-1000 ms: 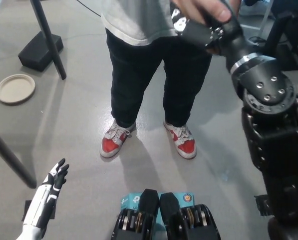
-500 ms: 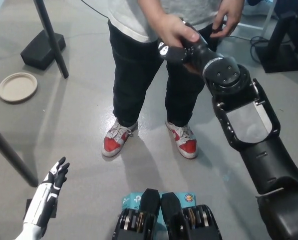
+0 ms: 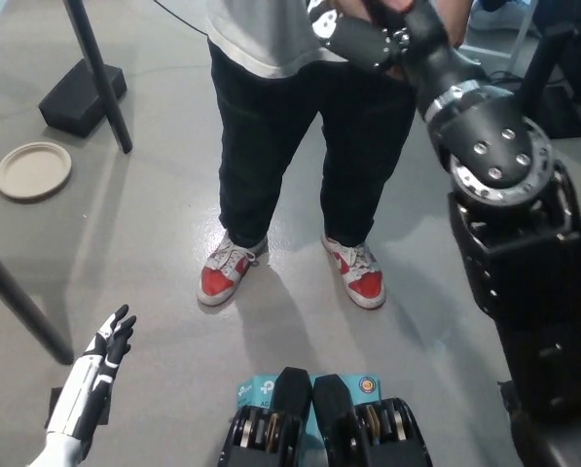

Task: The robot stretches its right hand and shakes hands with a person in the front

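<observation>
**Right hand raised to the person at the top of the frame**

From my seat I see the black right arm (image 3: 509, 224) rising from the lower right of the frame up to the top centre, where the right hand (image 3: 353, 37) sits against the person (image 3: 300, 126) standing in front. The person's hand (image 3: 392, 8) is only partly in the picture, cut by the top edge, and it lies on the robot's wrist and hand there. The 2 are touching, but I cannot tell whether the black fingers are wrapped around anything or loose, because the contact falls right at the frame edge and is partly covered.

The person wears a pale shirt, dark trousers and red and white shoes (image 3: 230, 273), feet planted apart in the middle of the frame on the grey floor (image 3: 154, 243).

The white left hand (image 3: 100, 365) rests at the lower left, low and well apart from the person, fingers spread and grasping nothing.

At the left edge a round tan plate (image 3: 32, 170) lies flat on the floor. Near it, at the upper left, a black pole (image 3: 97, 73) slants down beside a black block (image 3: 81, 97) sitting on the floor. Another dark bar (image 3: 18, 302) crosses the left side lower down.
</observation>
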Controlling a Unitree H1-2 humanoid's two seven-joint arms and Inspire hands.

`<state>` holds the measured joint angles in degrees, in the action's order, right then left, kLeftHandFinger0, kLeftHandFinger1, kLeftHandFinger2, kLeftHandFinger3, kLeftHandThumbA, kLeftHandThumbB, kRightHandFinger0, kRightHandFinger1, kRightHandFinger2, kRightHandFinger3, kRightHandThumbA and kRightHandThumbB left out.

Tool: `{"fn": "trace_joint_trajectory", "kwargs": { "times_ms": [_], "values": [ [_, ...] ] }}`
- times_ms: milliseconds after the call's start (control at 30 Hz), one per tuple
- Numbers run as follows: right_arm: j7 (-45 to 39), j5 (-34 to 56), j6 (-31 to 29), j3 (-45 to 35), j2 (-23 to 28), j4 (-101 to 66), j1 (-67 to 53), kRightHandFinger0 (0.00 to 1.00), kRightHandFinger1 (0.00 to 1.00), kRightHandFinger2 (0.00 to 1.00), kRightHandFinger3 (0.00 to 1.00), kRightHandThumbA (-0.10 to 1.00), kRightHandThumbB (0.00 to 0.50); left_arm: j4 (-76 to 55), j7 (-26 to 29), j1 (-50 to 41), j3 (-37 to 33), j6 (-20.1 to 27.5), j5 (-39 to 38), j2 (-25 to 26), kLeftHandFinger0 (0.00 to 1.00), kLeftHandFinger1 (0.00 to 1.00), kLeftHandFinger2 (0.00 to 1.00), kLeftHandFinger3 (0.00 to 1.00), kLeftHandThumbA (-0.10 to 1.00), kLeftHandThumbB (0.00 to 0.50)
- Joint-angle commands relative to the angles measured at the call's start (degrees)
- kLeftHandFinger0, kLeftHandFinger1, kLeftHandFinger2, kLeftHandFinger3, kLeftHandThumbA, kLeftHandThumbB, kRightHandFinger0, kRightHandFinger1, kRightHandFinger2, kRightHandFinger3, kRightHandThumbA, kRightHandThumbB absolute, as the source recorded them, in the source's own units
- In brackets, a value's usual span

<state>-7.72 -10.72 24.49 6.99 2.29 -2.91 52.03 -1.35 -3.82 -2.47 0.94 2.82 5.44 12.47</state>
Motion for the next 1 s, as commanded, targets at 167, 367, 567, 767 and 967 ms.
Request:
{"fn": "trace_joint_trajectory", "kwargs": {
  "times_ms": [167,367,567,767,967],
  "values": [
    [-13.45,-7.51,2.44,-5.65,-0.46,-28.10,3.61,1.00,1.00,1.00,1.00,0.25,0.046,-2.61,-0.65,1.69,0.34,-0.14,0.04,1.31,1.00,1.00,1.00,1.00,1.00,0.088],
    [-13.81,-7.81,2.44,-4.92,-3.61,-15.90,0.20,1.00,1.00,1.00,1.00,0.21,0.055,-2.72,-0.57,1.56,0.33,0.00,-0.17,1.04,1.00,1.00,1.00,1.00,1.00,0.078],
    [-8.25,-8.76,2.29,-1.57,-2.97,6.97,1.19,0.95,0.96,0.93,1.00,0.15,0.089,-2.50,-0.40,1.81,0.20,0.20,0.33,1.05,1.00,1.00,1.00,1.00,1.00,0.081],
    [-4.49,-7.21,-2.31,-2.38,-3.12,20.79,2.67,1.00,1.00,1.00,1.00,0.17,0.053,-2.17,-0.42,2.09,0.26,0.13,0.12,0.97,1.00,1.00,1.00,1.00,1.00,0.089],
    [-2.74,-6.84,-6.89,-1.82,-2.53,27.34,3.08,1.00,1.00,1.00,1.00,0.24,0.068,-2.11,-0.52,2.45,0.17,-0.22,0.27,1.10,1.00,1.00,1.00,1.00,1.00,0.091]
  ]
}}
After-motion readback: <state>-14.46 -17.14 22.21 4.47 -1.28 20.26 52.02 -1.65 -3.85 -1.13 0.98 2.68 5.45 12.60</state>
